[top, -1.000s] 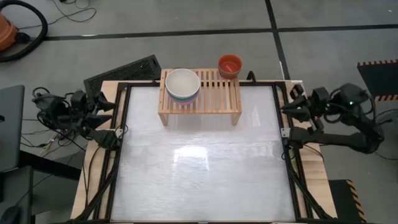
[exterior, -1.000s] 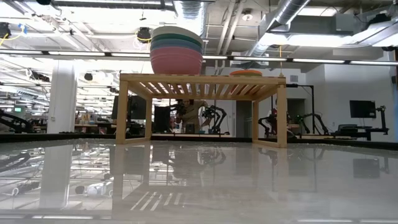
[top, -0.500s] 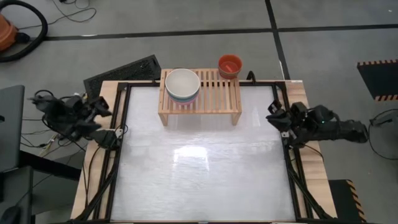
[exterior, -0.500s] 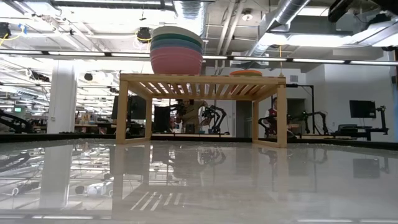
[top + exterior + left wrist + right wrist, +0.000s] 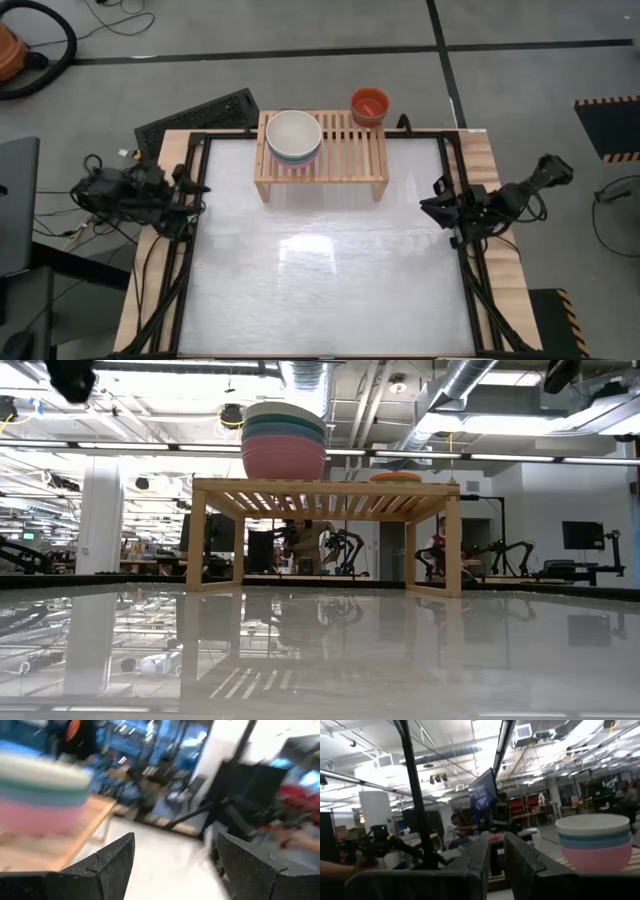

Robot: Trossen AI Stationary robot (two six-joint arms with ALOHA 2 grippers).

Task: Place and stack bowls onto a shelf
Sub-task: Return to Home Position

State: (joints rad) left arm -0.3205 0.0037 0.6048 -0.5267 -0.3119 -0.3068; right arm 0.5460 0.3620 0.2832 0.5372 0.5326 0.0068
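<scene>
The light-wood shelf [image 5: 340, 155] [image 5: 322, 488] stands on its two side legs at the table's far edge. On its left part sits a stack of larger bowls [image 5: 294, 137] [image 5: 285, 440] [image 5: 42, 795] [image 5: 592, 842]: pink at the bottom, then blue-grey and teal, with cream-white on top. An orange-red bowl [image 5: 369, 105] [image 5: 395, 477] shows at the shelf's far right corner; whether it sits on the slats or behind them I cannot tell. My left gripper [image 5: 197, 187] [image 5: 175, 865] is open at the table's left edge. My right gripper [image 5: 430, 205] [image 5: 497, 852] is shut at the right edge. Both hold nothing.
A black slatted panel [image 5: 200, 115] lies off the table's far left corner. The black table frame [image 5: 190, 250] runs along both sides. The white tabletop [image 5: 320, 270] spreads before the shelf. A person [image 5: 454, 832] sits in the room beyond.
My left gripper has swung from its folded place outside the frame toward the table's left edge. My right arm has stretched out and its gripper has moved toward the near edge and in over the table's right edge. The shelf and bowls have stayed put.
</scene>
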